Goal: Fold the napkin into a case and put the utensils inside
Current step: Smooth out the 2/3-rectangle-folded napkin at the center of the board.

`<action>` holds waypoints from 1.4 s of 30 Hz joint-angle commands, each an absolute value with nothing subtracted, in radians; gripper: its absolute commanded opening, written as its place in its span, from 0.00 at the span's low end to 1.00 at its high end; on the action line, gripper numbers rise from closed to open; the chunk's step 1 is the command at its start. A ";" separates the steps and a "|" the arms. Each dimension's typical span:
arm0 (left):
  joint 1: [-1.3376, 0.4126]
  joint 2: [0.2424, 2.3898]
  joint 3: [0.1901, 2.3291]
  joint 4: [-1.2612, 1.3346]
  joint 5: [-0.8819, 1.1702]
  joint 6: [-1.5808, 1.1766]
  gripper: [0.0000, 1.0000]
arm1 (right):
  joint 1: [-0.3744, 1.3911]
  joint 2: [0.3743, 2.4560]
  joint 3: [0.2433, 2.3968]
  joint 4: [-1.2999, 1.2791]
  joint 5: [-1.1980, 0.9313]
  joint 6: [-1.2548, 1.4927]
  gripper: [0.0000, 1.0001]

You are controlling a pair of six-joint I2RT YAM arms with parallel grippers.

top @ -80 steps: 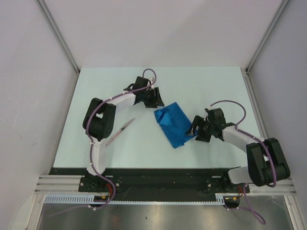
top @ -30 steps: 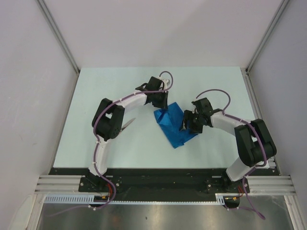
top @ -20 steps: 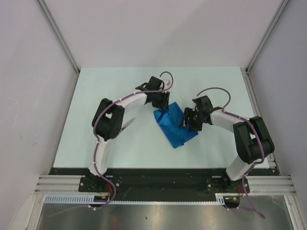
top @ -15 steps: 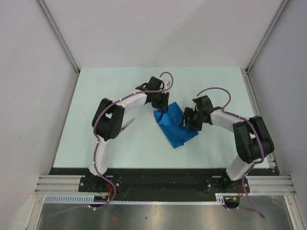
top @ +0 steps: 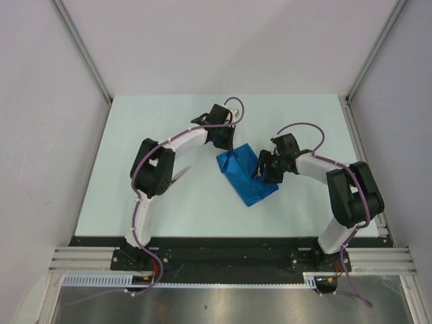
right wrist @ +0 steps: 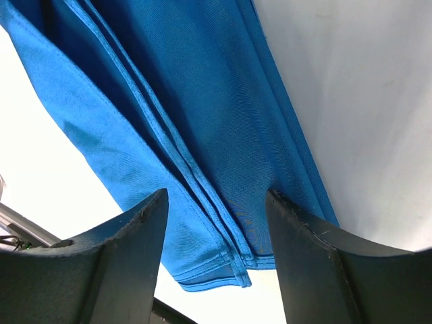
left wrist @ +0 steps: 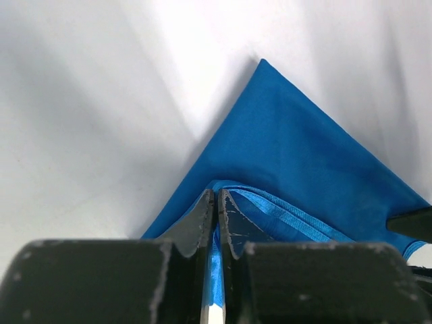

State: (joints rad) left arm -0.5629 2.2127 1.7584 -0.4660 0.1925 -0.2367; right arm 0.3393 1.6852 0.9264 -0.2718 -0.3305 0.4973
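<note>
The half-folded napkin was pinched at a hem by the left jaws; the right jaws were part open around the cloth's layered hems. Utensils were not yet inserted.

1. Napkin is hemmed in: left gripper at its far corner, right gripper on its right edge.
2. Free approach: the napkin's near-left side and the table far right.
3. Utensil is tucked against the left arm, which blocks access from the left.

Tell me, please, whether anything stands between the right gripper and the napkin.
Nothing visible does. The right gripper is open, its fingers on either side of the layered hems of the napkin. The left gripper is shut on another part of the cloth.
</note>
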 commanded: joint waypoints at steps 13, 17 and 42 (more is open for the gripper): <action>-0.558 2.224 1.801 -0.449 0.172 -0.270 0.06 | 0.353 1.565 0.868 -0.354 -0.308 0.394 0.69; -0.558 2.230 1.801 -0.451 0.170 -0.273 0.06 | 0.365 1.546 0.838 -0.387 -0.313 0.383 0.61; -0.552 2.220 1.787 -0.446 0.192 -0.275 0.05 | 0.453 1.534 0.870 -0.409 -0.200 0.394 0.34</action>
State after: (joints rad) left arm -0.5579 2.2295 1.7584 -0.4664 0.1841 -0.2623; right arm 0.4385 1.5658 0.8146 -0.3676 -0.2840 0.4095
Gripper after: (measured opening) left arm 0.048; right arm 0.316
